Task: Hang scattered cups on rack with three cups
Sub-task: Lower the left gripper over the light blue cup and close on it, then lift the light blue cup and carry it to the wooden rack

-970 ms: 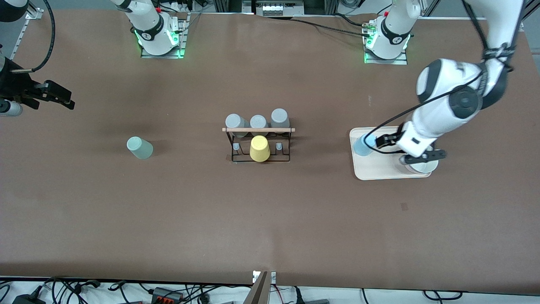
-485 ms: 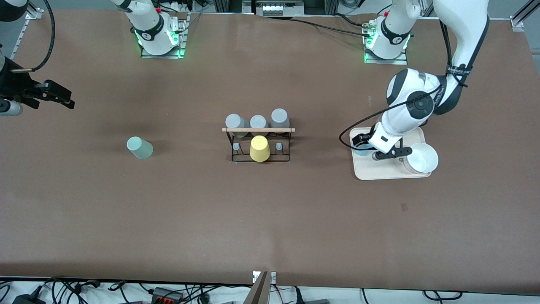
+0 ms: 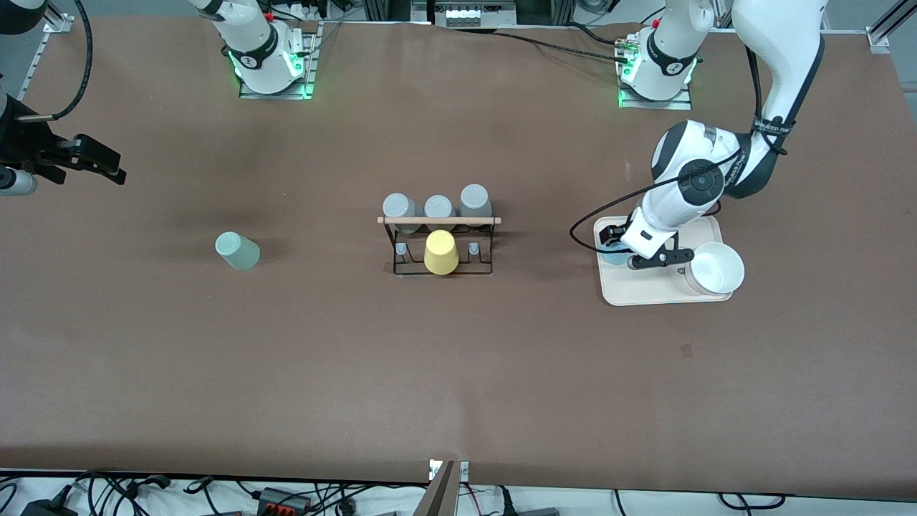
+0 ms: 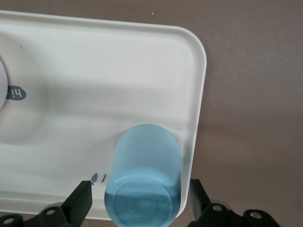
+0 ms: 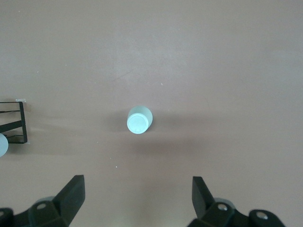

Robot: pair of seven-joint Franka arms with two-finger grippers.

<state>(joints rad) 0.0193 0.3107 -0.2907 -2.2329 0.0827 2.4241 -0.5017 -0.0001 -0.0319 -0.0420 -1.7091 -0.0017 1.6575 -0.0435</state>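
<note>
The light blue cup (image 4: 147,172) stands upside down on the cream tray (image 4: 71,94), at the corner toward the rack. It is mostly hidden under my left hand in the front view (image 3: 611,255). My left gripper (image 4: 141,185) is open, one finger on each side of the cup with gaps showing; in the front view (image 3: 620,252) it is low over the tray. The mint green cup (image 3: 237,251) stands upside down on the table toward the right arm's end and also shows in the right wrist view (image 5: 139,119). My right gripper (image 5: 137,184) is open and empty, high above the table (image 3: 100,163). The black wire rack (image 3: 438,247) stands mid-table.
The rack holds three grey cups (image 3: 438,208) under its wooden rod (image 3: 438,221), with a yellow cup (image 3: 440,252) on a nearer peg. A white bowl (image 3: 715,269) sits on the tray (image 3: 663,292). The rack's edge (image 5: 14,123) shows in the right wrist view.
My left arm has swung from over the white bowl to the light blue cup and come down, its fingers now on each side of it. The right arm has not moved.
</note>
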